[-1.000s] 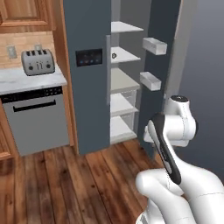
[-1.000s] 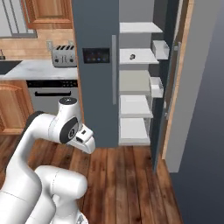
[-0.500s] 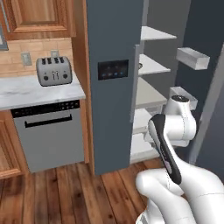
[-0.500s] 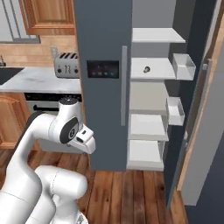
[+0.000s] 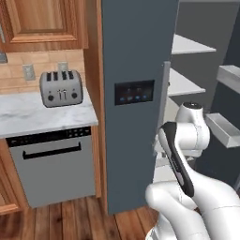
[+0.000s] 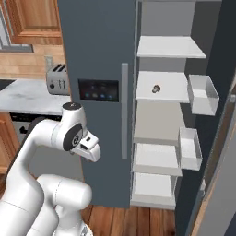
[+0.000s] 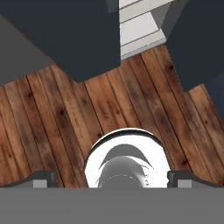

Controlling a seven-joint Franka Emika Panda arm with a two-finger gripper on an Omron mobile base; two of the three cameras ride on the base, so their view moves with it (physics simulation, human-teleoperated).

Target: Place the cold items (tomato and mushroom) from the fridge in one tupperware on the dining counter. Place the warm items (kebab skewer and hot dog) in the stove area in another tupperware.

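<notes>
The fridge (image 5: 136, 70) (image 6: 97, 55) is tall and dark blue-grey, with a black light panel (image 6: 98, 90). Its right door is swung open on white shelves (image 6: 168, 47). A small pale-brown lump, the mushroom (image 6: 156, 87), lies on the second shelf. My gripper (image 7: 111, 177) hangs folded low in front of the fridge and points down at the wooden floor. It is open, with nothing between its fingertips (image 7: 40, 177), and it also shows under the wrist in the right base view (image 6: 91, 150). The tomato, kebab skewer, hot dog, tupperware and dining counter are out of view.
A silver toaster (image 5: 61, 88) (image 6: 57, 78) stands on a white marble worktop (image 5: 37, 112) left of the fridge, over a grey appliance front (image 5: 51, 164). Door bins (image 6: 202, 94) (image 5: 225, 129) jut from the open door at the right. The floor (image 7: 65, 109) is wooden planks.
The whole picture has shifted and the fridge looms larger, so the base has driven closer to it. The arm keeps its folded pose and the gripper stays open.
</notes>
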